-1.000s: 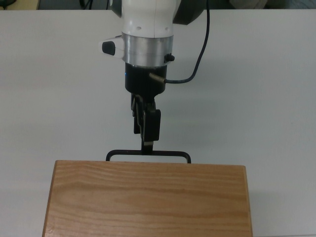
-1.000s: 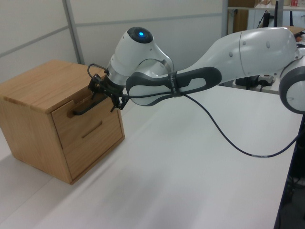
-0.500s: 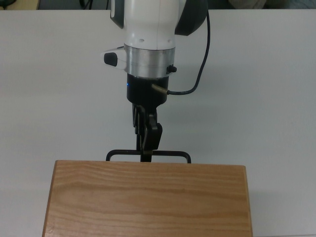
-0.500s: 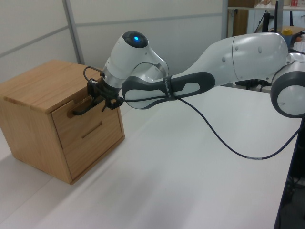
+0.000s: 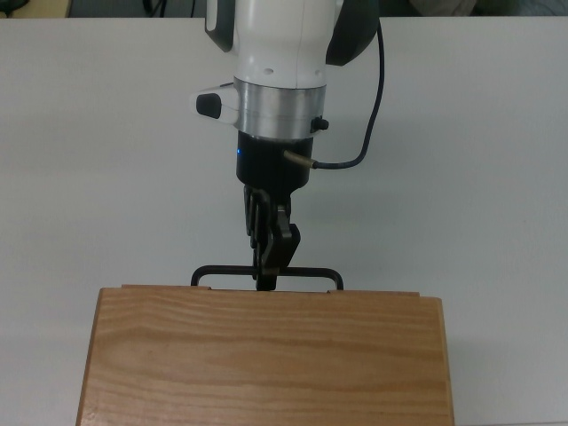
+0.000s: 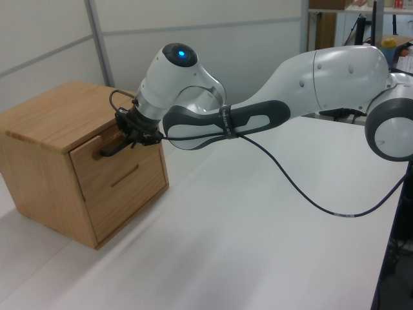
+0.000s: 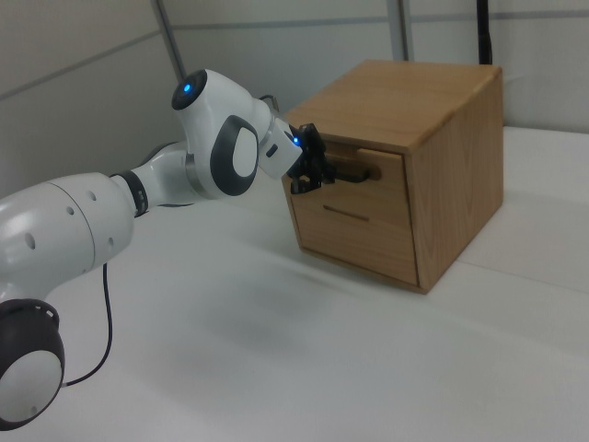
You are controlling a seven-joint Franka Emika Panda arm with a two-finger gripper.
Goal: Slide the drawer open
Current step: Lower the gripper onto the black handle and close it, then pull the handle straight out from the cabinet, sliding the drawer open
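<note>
A big white table (image 6: 271, 258) fills most of every view, running from the bottom edge up to the grey wall at the back. The white robot arm (image 6: 335, 77) comes in from the upper right of the left view and from the lower left of the right view, and in the top view it hangs down from the top edge in the middle. A thin black cable (image 6: 303, 194) droops from the arm down to the table in the left view. A wooden cabinet (image 7: 460, 166) sits on the table, at the middle left of the left view, the upper right of the right view and the bottom of the top view. The drawer (image 7: 373, 189) is the top one of the cabinet's two (a second front shows just under it), and in the top view a thin strip of it peeks out past the cabinet's top edge. Its black handle (image 5: 311, 273) sticks out from the front panel. The gripper (image 5: 267, 277) is at the middle of the handle, with its fingers pinched together on the bar.
</note>
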